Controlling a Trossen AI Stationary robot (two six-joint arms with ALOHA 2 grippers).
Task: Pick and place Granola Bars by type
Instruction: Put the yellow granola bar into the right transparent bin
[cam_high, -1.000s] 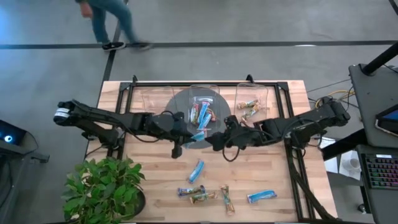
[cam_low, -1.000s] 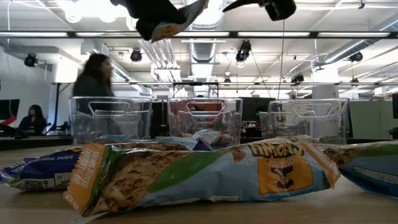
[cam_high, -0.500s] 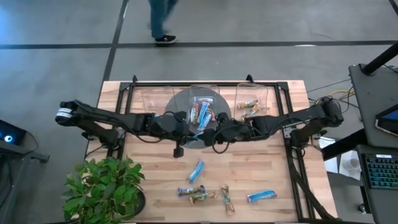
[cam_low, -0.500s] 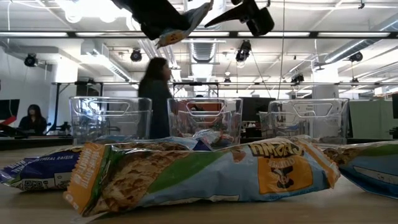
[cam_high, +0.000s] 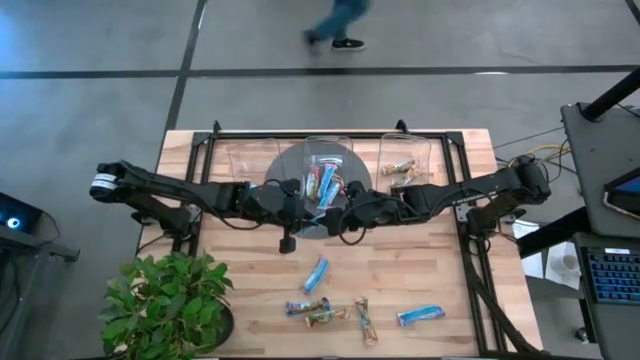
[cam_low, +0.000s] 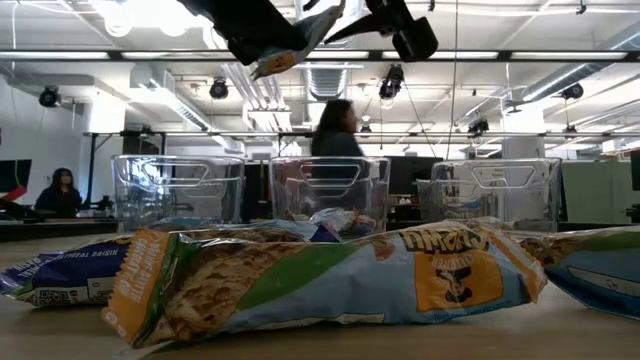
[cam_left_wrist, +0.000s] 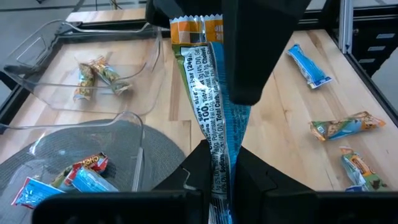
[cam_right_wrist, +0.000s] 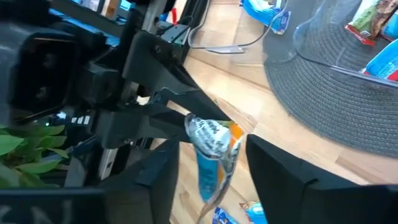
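A blue-wrapped granola bar (cam_left_wrist: 214, 112) with an orange end is hanging in the air above the worktop (cam_high: 450, 270), just in front of the middle bin (cam_high: 327, 175). The left gripper (cam_left_wrist: 219, 177) is pinching it at one end, jaws closed on the wrapper. The right gripper (cam_right_wrist: 208, 165) is sitting at the bar's other end, its jaws standing on either side of the wrapper; whether they are already pressing it I cannot tell.

The step in hand looks like a handover between the two arms, ahead of sorting this bar into a bin. The middle bin is already holding blue bars, and the right-hand bin (cam_high: 405, 160) is holding brown ones. More bars (cam_high: 330, 312) are lying loose near the front edge of the worktop.

The next move is calling for the right jaws to take a firm hold before the left ones let go; otherwise the slick wrapper could slip and drop.
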